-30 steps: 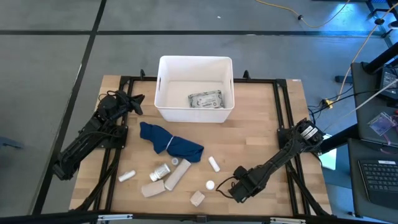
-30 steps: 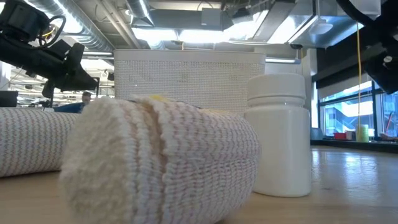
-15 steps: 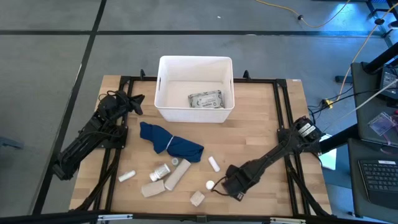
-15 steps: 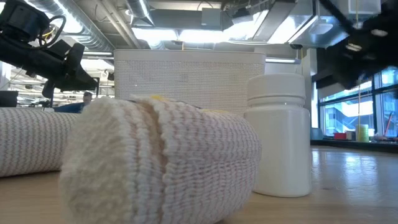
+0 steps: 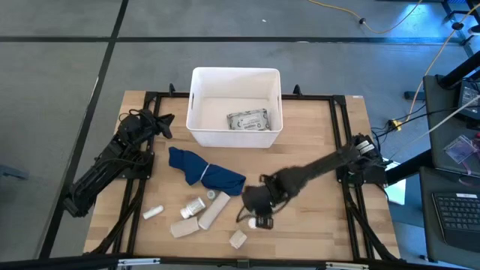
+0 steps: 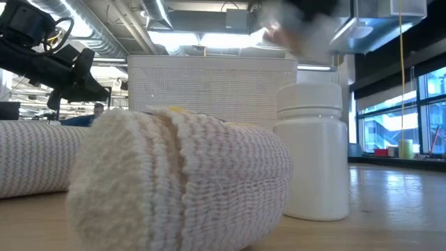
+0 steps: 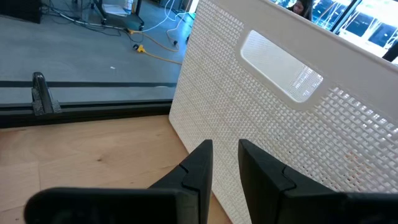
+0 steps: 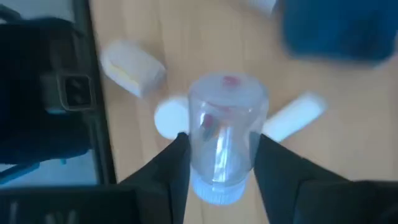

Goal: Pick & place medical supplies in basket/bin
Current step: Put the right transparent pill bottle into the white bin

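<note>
Gripping a clear vial (image 8: 222,137) with a pale cap, the right gripper (image 5: 253,201) hangs above the table's (image 5: 315,135) near half. Left gripper (image 7: 222,163) waits beside the white tub (image 5: 235,106), fingers nearly together, empty. Inside the tub lies a grey dotted packet (image 5: 248,120).

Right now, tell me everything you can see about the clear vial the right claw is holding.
The clear vial is a small see-through cylinder, plastic by its look, with a pale cap at one end and something reddish showing inside. The right claw has it clamped between both fingers, which press its two sides. It is lifted off the wooden table, above a small white vial and a beige block, near the dark blue cloth.
</note>
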You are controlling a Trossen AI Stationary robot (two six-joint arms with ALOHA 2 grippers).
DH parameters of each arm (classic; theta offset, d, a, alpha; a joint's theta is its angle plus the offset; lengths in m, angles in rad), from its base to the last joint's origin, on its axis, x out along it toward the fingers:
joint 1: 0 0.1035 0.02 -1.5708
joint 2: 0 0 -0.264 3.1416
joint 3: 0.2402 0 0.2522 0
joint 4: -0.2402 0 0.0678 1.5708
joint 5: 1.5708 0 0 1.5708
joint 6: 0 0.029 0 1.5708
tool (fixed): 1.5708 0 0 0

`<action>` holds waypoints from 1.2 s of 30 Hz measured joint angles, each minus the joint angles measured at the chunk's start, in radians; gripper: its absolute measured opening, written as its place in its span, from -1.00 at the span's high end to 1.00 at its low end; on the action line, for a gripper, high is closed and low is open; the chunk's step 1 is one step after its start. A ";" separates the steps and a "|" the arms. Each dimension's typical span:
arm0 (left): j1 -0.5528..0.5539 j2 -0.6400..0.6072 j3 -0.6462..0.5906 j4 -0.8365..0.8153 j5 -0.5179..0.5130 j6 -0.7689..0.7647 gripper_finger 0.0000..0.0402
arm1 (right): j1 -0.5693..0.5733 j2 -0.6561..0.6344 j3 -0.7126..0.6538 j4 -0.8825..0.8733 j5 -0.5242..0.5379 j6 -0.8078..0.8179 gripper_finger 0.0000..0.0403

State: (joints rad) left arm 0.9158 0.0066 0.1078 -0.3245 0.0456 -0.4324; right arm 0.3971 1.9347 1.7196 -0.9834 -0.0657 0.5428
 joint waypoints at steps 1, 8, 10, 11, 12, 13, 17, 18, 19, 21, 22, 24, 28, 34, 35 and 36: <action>0.000 0.000 0.000 0.000 0.000 0.000 0.64 | -0.020 0.000 0.042 -0.021 0.010 -0.025 0.27; 0.000 0.000 0.000 0.000 0.000 0.000 0.64 | -0.182 0.000 0.324 -0.127 0.161 -0.217 0.26; 0.000 0.000 0.000 0.000 0.000 0.000 0.64 | -0.237 0.001 0.397 -0.126 0.223 -0.262 0.26; 0.000 0.000 0.000 0.000 0.000 0.000 0.64 | -0.267 0.000 0.430 -0.120 0.249 -0.282 0.26; 0.000 0.000 0.000 0.000 0.000 0.000 0.64 | -0.299 0.001 0.458 -0.109 0.271 -0.302 0.26; 0.000 0.000 0.000 0.000 0.000 0.000 0.64 | -0.336 0.001 0.484 -0.095 0.282 -0.315 0.26; 0.000 0.000 0.000 0.000 0.000 0.000 0.64 | -0.498 0.001 0.525 -0.048 0.262 -0.345 0.26; 0.000 0.000 0.000 0.000 0.000 0.000 0.64 | -0.541 0.001 0.525 -0.052 0.237 -0.369 0.26; 0.000 0.000 0.000 0.000 0.000 0.000 0.64 | -0.584 0.003 0.523 -0.063 0.206 -0.393 0.26; 0.000 0.000 0.000 0.000 -0.001 0.000 0.64 | -0.662 0.006 0.503 -0.079 0.132 -0.426 0.26; 0.000 0.000 0.000 0.000 0.000 0.000 0.64 | -0.698 0.008 0.487 -0.086 0.097 -0.435 0.26; 0.000 0.000 0.000 0.000 0.000 0.000 0.64 | -0.764 0.010 0.437 -0.094 0.041 -0.446 0.26; 0.000 0.000 0.000 0.000 -0.002 0.017 0.64 | -0.854 0.010 0.304 -0.079 -0.055 -0.520 0.26; 0.000 0.000 0.000 0.000 -0.005 0.034 0.64 | -0.890 0.010 0.080 0.034 -0.169 -0.643 0.26; 0.000 0.000 0.000 0.000 -0.005 0.035 0.64 | -0.889 0.010 0.051 0.060 -0.173 -0.656 0.26; 0.000 0.000 0.000 0.000 -0.005 0.034 0.64 | -0.889 0.010 0.020 0.091 -0.173 -0.674 0.26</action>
State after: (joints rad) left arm 0.9158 0.0063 0.1078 -0.3248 0.0401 -0.3980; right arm -0.4923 1.9450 1.7399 -0.8926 -0.2386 -0.1308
